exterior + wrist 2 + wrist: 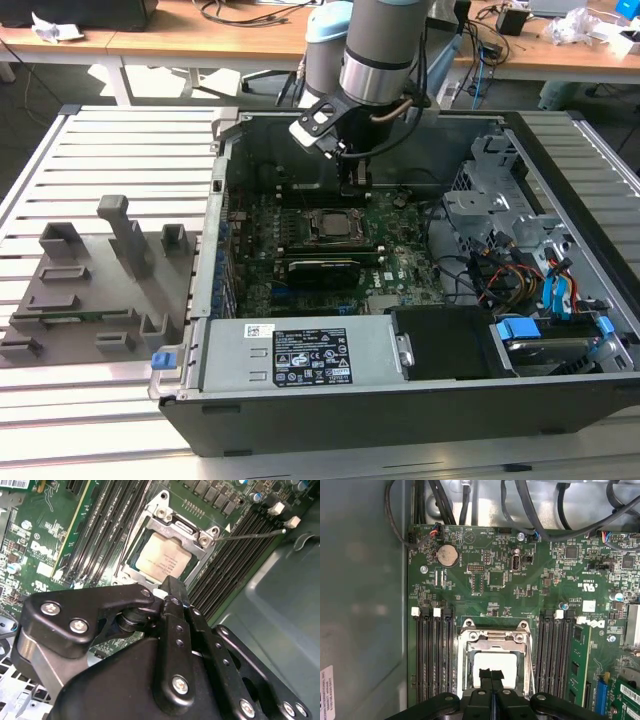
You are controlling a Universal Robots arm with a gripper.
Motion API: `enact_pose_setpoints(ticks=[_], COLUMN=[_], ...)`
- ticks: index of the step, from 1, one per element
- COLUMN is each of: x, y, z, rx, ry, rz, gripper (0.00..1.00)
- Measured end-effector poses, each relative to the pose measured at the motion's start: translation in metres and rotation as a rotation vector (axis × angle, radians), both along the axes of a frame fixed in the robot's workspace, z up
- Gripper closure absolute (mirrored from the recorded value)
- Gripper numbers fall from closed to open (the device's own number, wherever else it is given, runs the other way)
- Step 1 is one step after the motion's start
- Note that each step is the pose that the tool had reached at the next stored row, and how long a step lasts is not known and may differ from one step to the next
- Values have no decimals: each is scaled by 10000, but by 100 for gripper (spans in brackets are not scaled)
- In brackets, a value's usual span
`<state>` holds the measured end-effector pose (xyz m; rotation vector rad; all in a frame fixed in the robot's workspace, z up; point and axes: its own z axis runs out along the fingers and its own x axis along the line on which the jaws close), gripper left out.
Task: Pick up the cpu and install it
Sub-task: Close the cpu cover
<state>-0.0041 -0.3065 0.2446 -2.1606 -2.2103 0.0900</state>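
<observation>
Grey plastic fixture blocks (pixel 90 280) stand on the ribbed metal tabletop (pixel 120 130) at the exterior view's left, just beside the open black computer case (pixel 300 425). Inside the case lies the green motherboard (pixel 400 262). Near its middle the small flat square cpu (pixel 328 226), with a pale silvery metal top, sits in the metal socket frame (pixel 176 527). Rows of black memory slots (pixel 432 655) flank the frame on both sides. The silver-grey robot arm (pixel 380 50) reaches down into the case with its black pincer (pixel 352 188) near the cpu. In both wrist views the pincer (pixel 170 584) (pixel 491 676) is pressed together on nothing, its tips overlapping the cpu (pixel 161 560) (pixel 512 662); whether they touch it cannot be told. At the exterior view's right stands a grey metal drive cage (pixel 490 190), with blue and orange cables (pixel 548 285) near it.
</observation>
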Motion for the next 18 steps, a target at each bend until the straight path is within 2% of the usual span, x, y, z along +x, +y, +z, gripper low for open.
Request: enact_pose_setpoints(ticks=[7, 13, 18], x=[-53, -108, -206], y=[0, 0, 0], z=[-36, -114, -230], rx=[1, 1, 1], ry=[0, 0, 0], rz=[1, 0, -1], gripper=[89, 89, 89])
